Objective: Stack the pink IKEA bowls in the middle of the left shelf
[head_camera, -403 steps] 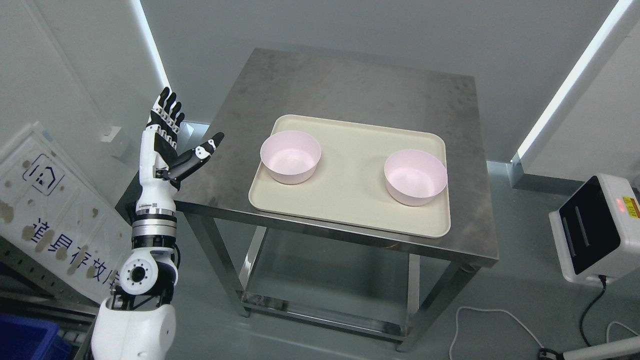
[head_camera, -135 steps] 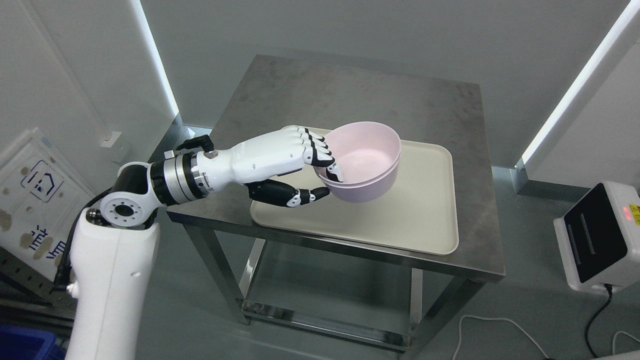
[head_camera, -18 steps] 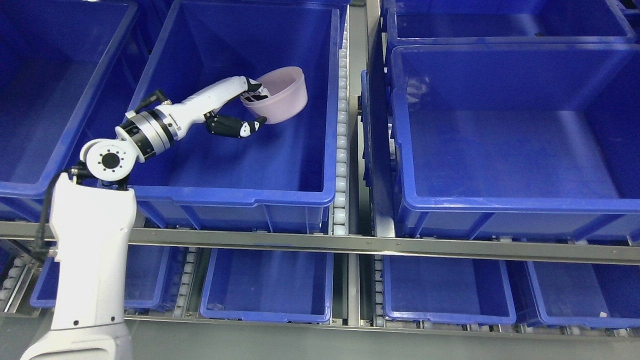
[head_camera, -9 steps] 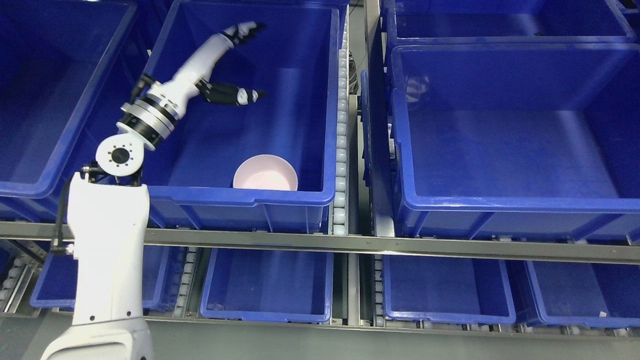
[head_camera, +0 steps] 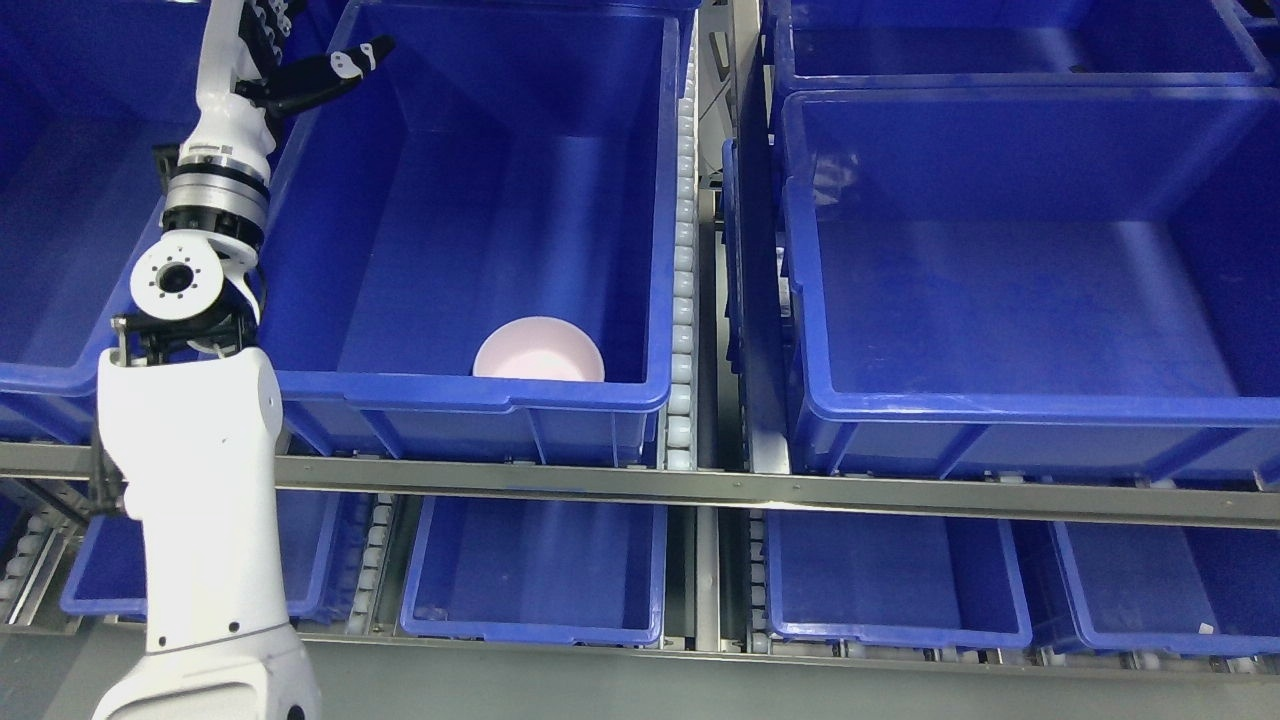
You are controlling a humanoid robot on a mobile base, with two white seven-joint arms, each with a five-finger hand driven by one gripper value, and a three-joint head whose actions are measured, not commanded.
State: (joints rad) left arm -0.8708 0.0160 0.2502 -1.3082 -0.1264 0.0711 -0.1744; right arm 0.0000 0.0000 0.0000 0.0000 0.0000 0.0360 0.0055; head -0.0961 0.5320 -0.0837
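Note:
A pink bowl (head_camera: 538, 350) sits on the floor of the middle blue bin (head_camera: 470, 390), close to its front wall. The wall hides the bowl's lower part, so I cannot tell if it is one bowl or a stack. My left hand (head_camera: 285, 50) is raised at the top left, above the bin's back left corner. It is open and empty, with the thumb (head_camera: 340, 68) sticking out to the right. Its upper fingers are cut off by the top edge. The left arm (head_camera: 200, 300) rises along the left side. The right arm is out of view.
A blue bin (head_camera: 60, 250) stands to the left and a large one (head_camera: 1020, 400) to the right, with a roller track (head_camera: 682, 300) between. A metal shelf rail (head_camera: 700, 488) runs across the front. Further blue bins (head_camera: 540, 590) sit on the level below.
The left hand let go of the bowl, which dropped to the bin's front. The hand then rose and swung back left, out over the bin's corner. The bowl shifted slightly right.

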